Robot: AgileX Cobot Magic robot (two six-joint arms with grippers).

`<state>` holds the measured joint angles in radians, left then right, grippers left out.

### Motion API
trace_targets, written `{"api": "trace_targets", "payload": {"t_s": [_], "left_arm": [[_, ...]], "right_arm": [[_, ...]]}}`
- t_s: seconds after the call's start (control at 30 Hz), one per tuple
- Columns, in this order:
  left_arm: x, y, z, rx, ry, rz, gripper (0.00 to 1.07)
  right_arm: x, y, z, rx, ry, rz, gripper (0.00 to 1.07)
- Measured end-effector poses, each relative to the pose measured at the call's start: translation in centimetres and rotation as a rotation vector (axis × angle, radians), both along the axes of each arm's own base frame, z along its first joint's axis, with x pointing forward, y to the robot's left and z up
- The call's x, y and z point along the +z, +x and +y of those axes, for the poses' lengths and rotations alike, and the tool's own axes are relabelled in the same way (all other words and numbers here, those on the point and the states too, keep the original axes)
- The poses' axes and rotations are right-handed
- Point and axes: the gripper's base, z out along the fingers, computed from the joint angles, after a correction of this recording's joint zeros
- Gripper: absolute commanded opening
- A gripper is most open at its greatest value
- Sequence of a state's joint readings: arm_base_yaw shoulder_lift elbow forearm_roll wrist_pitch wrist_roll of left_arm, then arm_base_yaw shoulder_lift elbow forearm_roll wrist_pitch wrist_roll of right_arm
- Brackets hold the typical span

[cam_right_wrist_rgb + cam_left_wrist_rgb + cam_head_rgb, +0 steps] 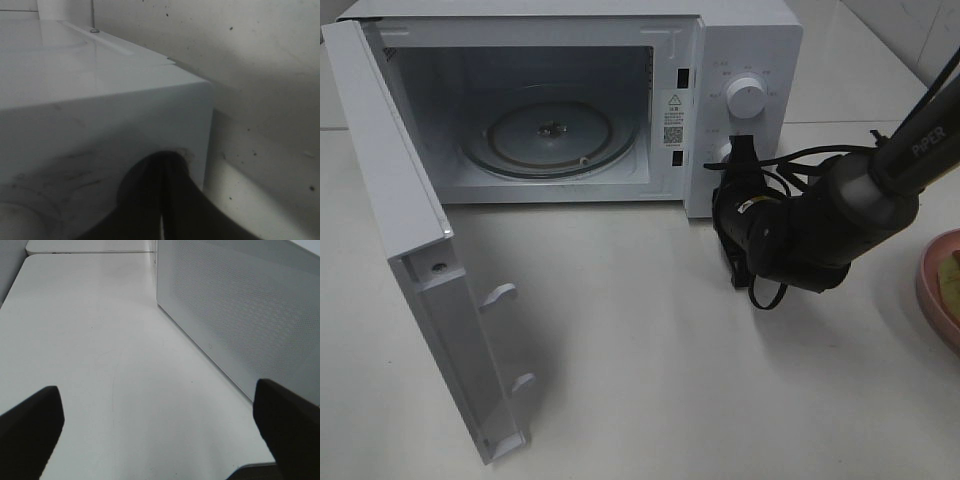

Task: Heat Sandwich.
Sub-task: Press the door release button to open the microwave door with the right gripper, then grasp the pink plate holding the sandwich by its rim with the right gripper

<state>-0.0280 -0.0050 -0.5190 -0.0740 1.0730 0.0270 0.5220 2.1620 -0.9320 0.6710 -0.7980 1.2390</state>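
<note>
Sandwich (951,272) sits on pink plate (928,292) at the right of the desk (650,350), well apart from the open, empty microwave (750,40). Right gripper (739,150): jaws pinched together at lower dial (722,152). Left gripper (160,432): jaws wide, empty. Judgement: back right arm straight off the panel without turning the dial.

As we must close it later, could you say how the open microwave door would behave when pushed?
The microwave door stands wide open on a side hinge, so it should swing easily. Its two latch hooks probably need a firm press.
</note>
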Motion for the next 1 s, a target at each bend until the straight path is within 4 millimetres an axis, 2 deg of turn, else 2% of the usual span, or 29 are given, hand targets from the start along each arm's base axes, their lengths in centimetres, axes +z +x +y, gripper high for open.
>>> {"api": "trace_targets", "payload": {"t_s": [0.33,0.6,0.9,1.0], "left_arm": [[0.0,0.0,0.0,0.000,0.000,0.000,0.98],[0.0,0.0,0.0,0.000,0.000,0.000,0.98],[0.0,0.0,0.0,0.000,0.000,0.000,0.98],[0.0,0.0,0.0,0.000,0.000,0.000,0.98]], "right_arm": [[0.6,-0.5,-0.7,0.044,-0.028,0.001,0.01],[1.7,-2.1,-1.5,0.085,-0.054,0.002,0.01],[2.0,-4.7,-2.3,0.165,-0.094,0.104,0.02],[3.0,-5.8,-2.5,0.230,-0.133,0.121,0.03]]}}
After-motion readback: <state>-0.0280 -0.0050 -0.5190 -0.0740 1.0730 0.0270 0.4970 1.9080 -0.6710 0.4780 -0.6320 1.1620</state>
